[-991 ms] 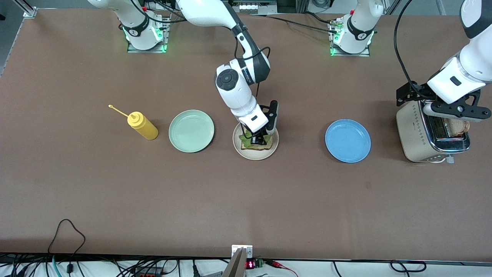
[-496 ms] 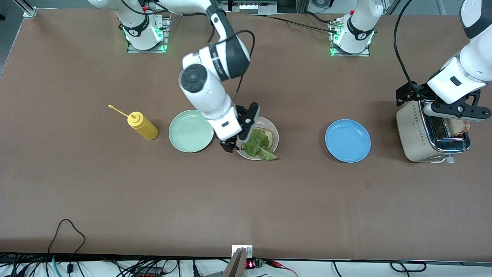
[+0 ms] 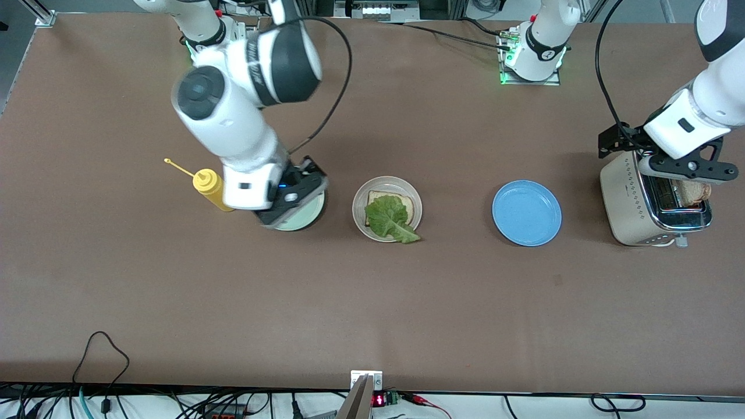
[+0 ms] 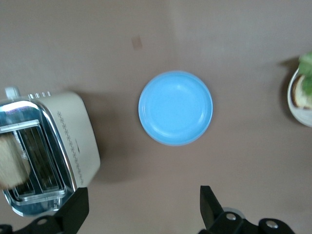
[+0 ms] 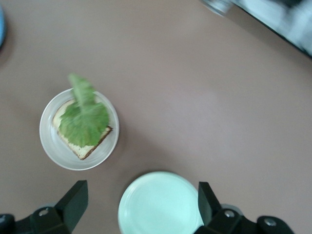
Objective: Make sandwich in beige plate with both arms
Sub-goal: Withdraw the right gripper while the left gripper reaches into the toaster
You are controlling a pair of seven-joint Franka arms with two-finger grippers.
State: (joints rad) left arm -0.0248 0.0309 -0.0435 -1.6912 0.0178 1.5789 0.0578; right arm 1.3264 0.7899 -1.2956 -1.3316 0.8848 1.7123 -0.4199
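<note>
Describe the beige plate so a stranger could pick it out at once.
Three round plates sit in a row across the middle of the brown table, between a yellow squeeze bottle and a toaster. The beige plate is the middle one. Unlike the mint-green plate and blue plate, it holds toast under a lettuce leaf.

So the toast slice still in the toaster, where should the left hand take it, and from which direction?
By its upper edge, coming straight down from above. The toast slice stands on edge in a slot of the toaster, so only its top shows and the slot walls block its sides. The left hand is open over the toaster, its fingers wide apart.
</note>
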